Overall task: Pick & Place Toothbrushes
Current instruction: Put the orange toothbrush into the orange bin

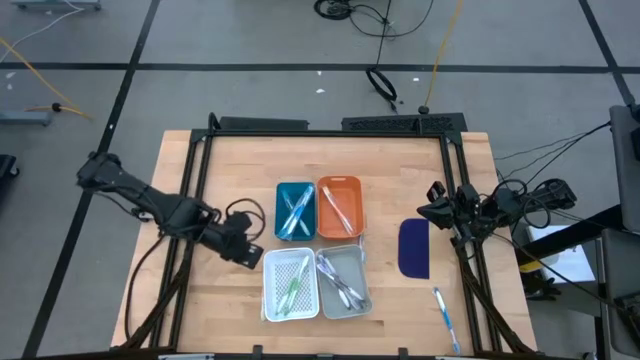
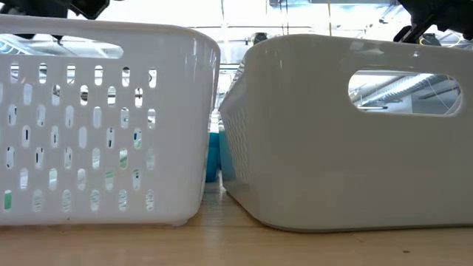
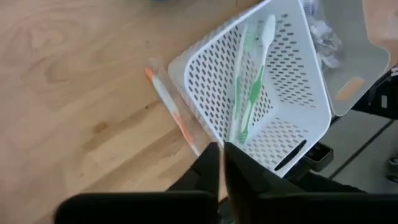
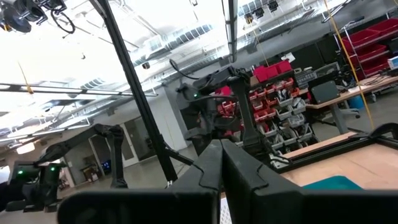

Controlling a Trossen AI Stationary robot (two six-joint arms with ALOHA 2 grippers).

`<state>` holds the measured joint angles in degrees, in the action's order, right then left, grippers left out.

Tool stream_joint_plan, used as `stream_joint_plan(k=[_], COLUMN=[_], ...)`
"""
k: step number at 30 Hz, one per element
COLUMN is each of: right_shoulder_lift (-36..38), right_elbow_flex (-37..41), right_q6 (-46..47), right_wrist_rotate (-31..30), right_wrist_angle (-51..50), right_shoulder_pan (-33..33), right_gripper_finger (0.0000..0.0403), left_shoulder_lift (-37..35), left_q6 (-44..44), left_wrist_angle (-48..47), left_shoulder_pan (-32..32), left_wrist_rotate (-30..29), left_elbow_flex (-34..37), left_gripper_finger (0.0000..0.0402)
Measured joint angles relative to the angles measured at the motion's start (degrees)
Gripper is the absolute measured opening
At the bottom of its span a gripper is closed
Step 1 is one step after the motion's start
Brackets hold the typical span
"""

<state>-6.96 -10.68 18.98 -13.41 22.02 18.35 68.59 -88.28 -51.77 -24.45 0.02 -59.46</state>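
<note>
Four small trays stand mid-table: blue (image 1: 281, 212), orange (image 1: 339, 186), white perforated (image 1: 272, 297) and grey (image 1: 360, 262), each with toothbrushes lying in it. Green and white toothbrushes (image 3: 250, 87) lie in the white tray. An orange toothbrush (image 3: 169, 107) lies flat on the wood beside that tray, its near end hidden behind my fingers. A blue toothbrush (image 1: 444, 315) lies near the table's right front. My left gripper (image 1: 254, 254) (image 3: 222, 152) hangs shut above the table, left of the white tray, with nothing between its fingers. My right gripper (image 1: 433, 204) (image 4: 221, 149) waits shut at the right edge, tipped upward.
A dark blue oblong pad (image 1: 413, 247) lies right of the trays. A black frame (image 1: 330, 127) runs along the table's far edge and sides. Bare wood lies left of the trays and along the near edge. In the low view the white tray (image 2: 103, 125) and grey tray (image 2: 347, 133) fill the picture.
</note>
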Motion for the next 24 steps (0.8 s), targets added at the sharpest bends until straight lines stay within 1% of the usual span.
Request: stream_joint_plan(k=[2, 6, 9, 11, 14, 19, 24], right_shoulder_lift=[0.00, 0.00, 0.00, 0.00, 0.00, 0.00, 0.00], right_elbow_flex=[0.00, 0.00, 0.00, 0.00, -0.01, -0.02, 0.00], right_q6=[-0.04, -0.09, -0.11, -0.11, -0.11, 0.27, -0.02], right_wrist_rotate=[0.00, 0.00, 0.00, 0.00, 0.02, -0.07, -0.31], right_wrist_angle=[0.00, 0.00, 0.00, -0.02, -0.02, -0.02, 0.02], right_shoulder_pan=[0.01, 0.02, 0.02, 0.01, 0.00, 0.00, 0.00], right_gripper_finger=[0.0000, 0.0000, 0.0000, 0.0000, 0.0000, 0.0000, 0.0000], left_shoulder_lift=[0.30, 0.41, 1.45, 2.20, 3.84, 7.56, 11.37], left_q6=[-2.18, -5.89, -6.78, -6.69, -5.05, -0.38, 6.10], left_wrist_angle=[-0.18, -2.54, -4.92, -6.28, -6.42, -6.01, -0.67], left_shoulder_pan=[-1.83, -6.05, -9.02, -10.95, -13.24, -16.31, -19.13], left_wrist_rotate=[-2.01, -4.43, -5.12, -6.24, -7.57, -9.84, -11.66], left_elbow_flex=[0.00, 0.00, 0.20, 0.28, 0.28, 0.28, 0.28], left_gripper_finger=[0.0005, 0.0008, 0.0002, 0.0005, 0.0008, 0.0003, 0.0002])
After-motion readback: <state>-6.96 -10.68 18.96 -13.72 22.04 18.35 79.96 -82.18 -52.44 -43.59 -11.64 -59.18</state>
